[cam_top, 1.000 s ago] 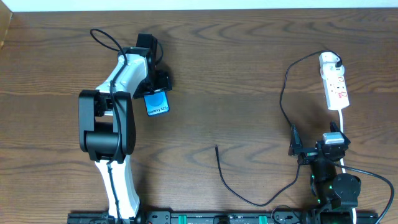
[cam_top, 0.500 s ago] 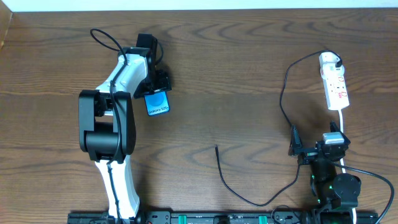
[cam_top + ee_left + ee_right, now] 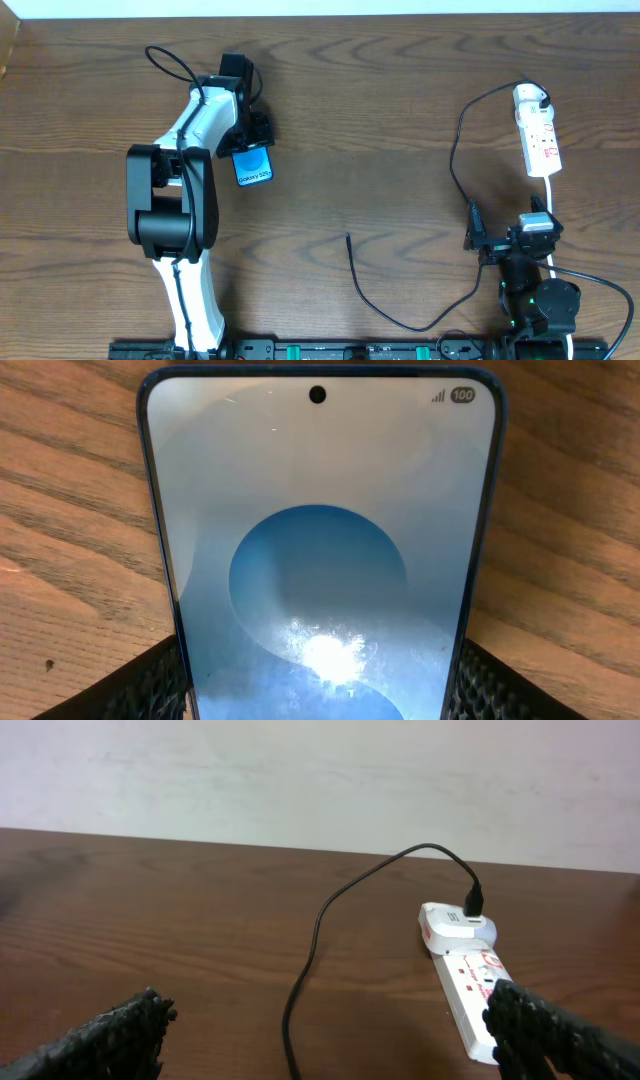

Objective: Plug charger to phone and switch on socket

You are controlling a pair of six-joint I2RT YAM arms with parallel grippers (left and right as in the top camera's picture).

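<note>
Straddling phone [image 3: 320, 560] on desk [image 3: 60, 510] w/ L jaws, can't tell if pinching; R jaws hanging spread wide.

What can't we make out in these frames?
- Phone port: left wrist, lower end cut off by the bottom edge; overhead, too small.
- Whether the left fingers touch the phone: left wrist, contact cut off at the bottom edge.
- Socket switch positions: overhead, too small; right wrist, a right finger covers the near end.
- Charger tip type: overhead, too small; outside the right wrist view.
</note>
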